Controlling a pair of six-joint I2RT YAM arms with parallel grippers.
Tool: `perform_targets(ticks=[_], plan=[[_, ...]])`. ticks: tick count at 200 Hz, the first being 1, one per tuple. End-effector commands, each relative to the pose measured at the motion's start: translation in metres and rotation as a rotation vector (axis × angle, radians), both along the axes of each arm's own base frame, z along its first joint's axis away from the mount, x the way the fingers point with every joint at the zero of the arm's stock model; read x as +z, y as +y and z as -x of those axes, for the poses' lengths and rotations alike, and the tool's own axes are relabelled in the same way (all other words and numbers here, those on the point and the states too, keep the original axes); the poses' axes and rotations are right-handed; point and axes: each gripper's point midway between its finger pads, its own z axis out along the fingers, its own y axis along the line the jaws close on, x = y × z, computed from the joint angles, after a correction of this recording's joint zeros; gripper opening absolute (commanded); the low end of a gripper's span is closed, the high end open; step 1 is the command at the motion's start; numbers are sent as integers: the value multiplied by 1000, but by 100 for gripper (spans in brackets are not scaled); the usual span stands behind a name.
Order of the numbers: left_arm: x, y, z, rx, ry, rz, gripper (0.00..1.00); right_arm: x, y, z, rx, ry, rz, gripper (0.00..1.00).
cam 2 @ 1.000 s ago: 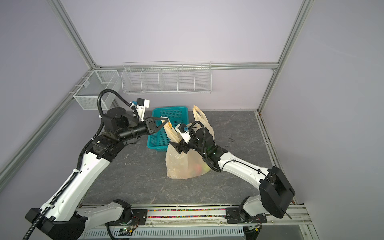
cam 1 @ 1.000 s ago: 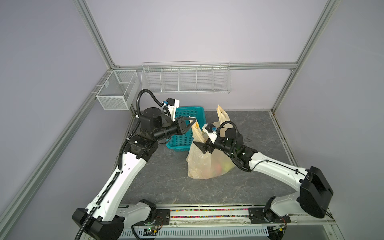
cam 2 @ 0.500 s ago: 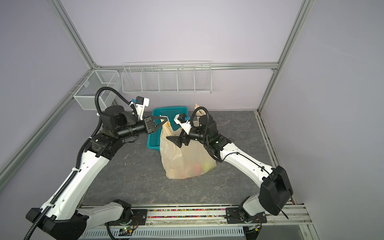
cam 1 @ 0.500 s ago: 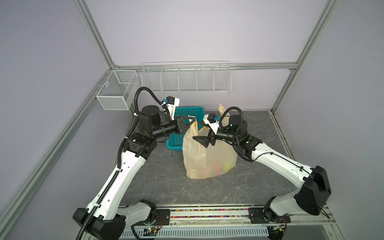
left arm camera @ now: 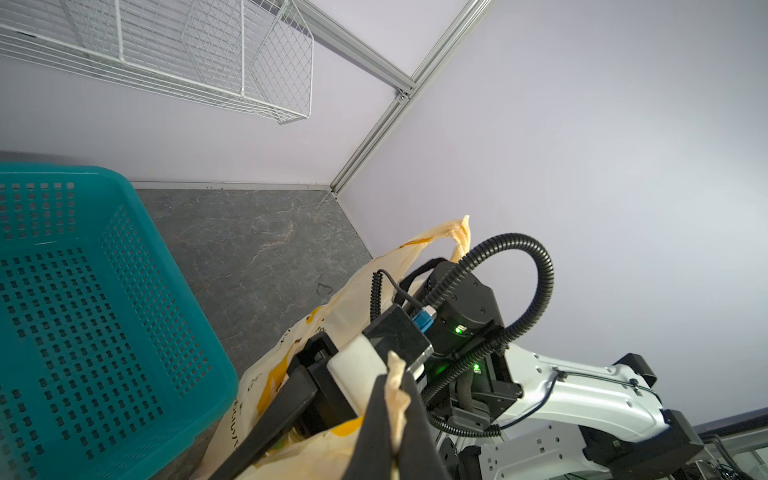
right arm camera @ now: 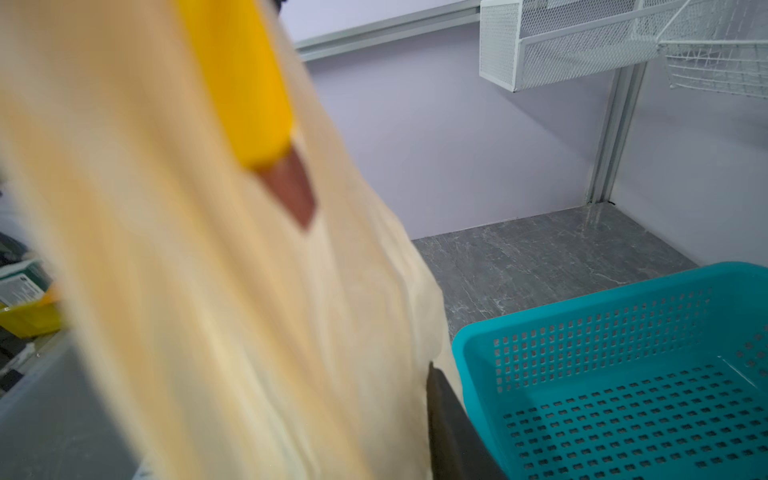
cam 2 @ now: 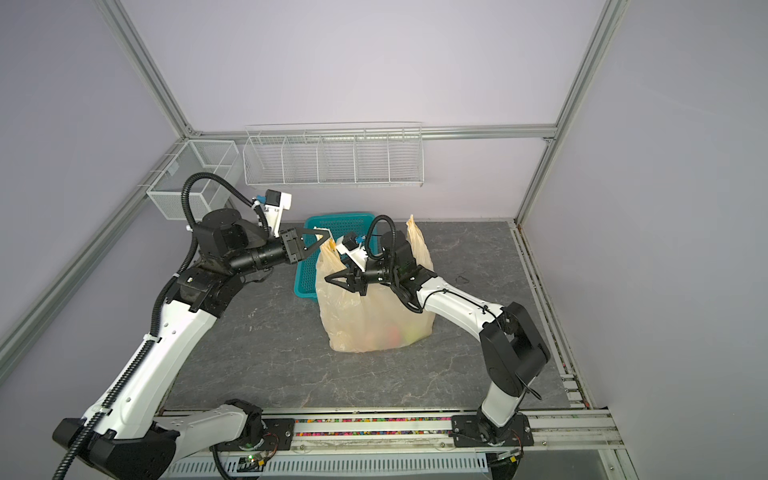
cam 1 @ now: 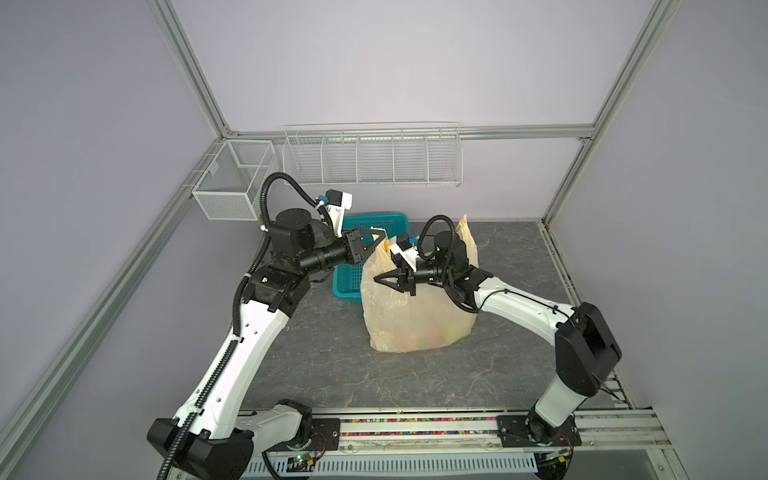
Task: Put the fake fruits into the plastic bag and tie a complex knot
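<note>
My left fingers (left arm camera: 372,432) clamp 1 handle (left arm camera: 395,386) of the plastic bag (cam 1: 415,320). Whether my right fingers (cam 1: 390,283) grip, I cannot tell. The basket (cam 1: 349,278) sits at the bag's 10 o'clock.

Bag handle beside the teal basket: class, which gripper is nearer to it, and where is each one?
Left. The left gripper is clamped on that handle at its top. The right gripper sits lower, by the side of the bag below the handle.
</note>
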Motion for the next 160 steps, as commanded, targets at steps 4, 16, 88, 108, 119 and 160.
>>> perform_targets(ticks=[4, 16, 88, 108, 119, 160], plan=[[15, 1, 0, -16, -51, 39, 0, -18, -3, 0, -31, 31, -12, 25], [13, 1, -1, -22, -49, 36, 0, -22, -8, -4, -79, 22, 5, 21], [-4, -8, -2, -87, -48, -3, 0, -8, -34, -27, -350, -63, 161, 55], [-6, -9, -3, -95, -43, -4, 0, 1, -40, -16, -331, -97, 166, 70], [-7, -10, -3, -97, -42, -4, 0, 5, -44, -10, -319, -119, 171, 75], [-8, -6, -9, -47, -1, 19, 0, 26, -47, -8, -416, -167, 152, 87]])
